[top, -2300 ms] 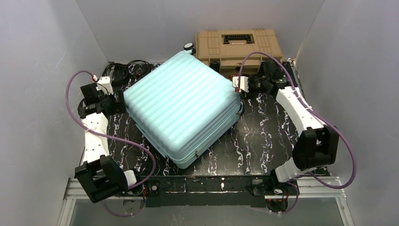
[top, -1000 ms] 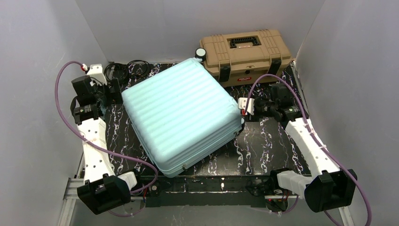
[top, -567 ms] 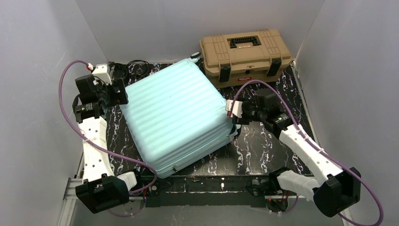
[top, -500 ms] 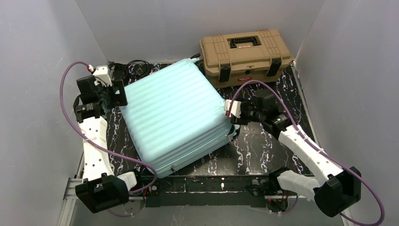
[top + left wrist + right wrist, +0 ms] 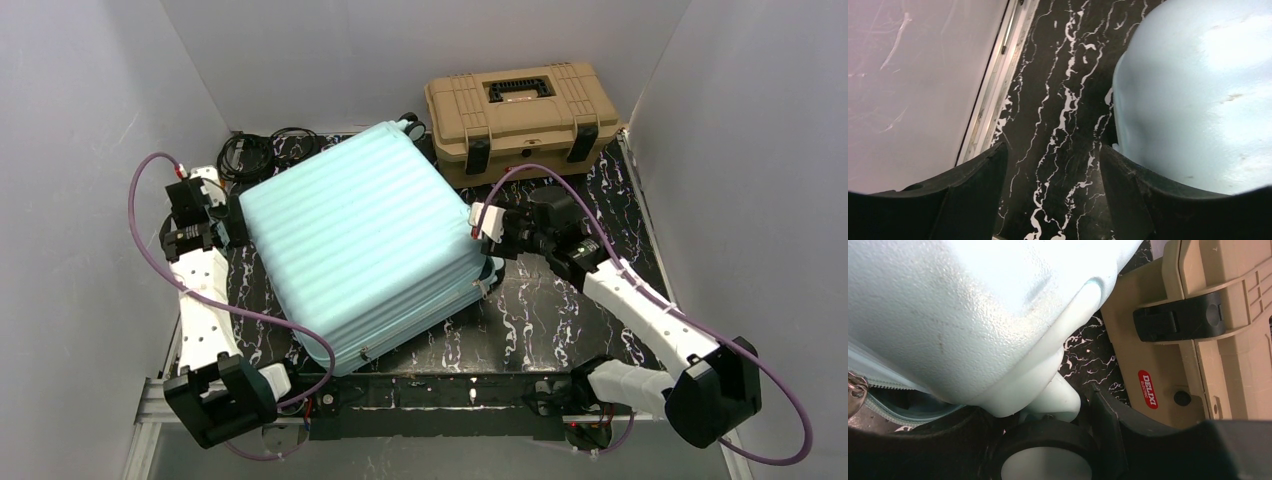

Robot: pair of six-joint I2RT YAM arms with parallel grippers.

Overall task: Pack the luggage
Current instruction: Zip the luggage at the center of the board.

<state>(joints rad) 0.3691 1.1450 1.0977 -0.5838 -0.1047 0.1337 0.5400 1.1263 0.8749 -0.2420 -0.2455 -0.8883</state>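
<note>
Grey-walled booth (image 5: 330, 50), black marbled table (image 5: 560, 290): left hand (image 5: 1053, 155) spread, right hand (image 5: 1043, 412) pinching wheel (image 5: 1045, 457) of luggage (image 5: 360, 240).

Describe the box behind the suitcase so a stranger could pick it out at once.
Start at the black marbled table and go to its far edge. There, beyond the big mint suitcase, sits the toolbox: smaller, tan, with black latches.

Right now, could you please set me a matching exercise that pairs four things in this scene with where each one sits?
Things:
1. luggage
2. toolbox
3. cables
4. right tool

Places:
A. far-left corner
B. at the luggage's right corner
C. in the middle, lying flat
D. far right, behind the luggage

Pairs: 1-C, 2-D, 3-A, 4-B
</note>
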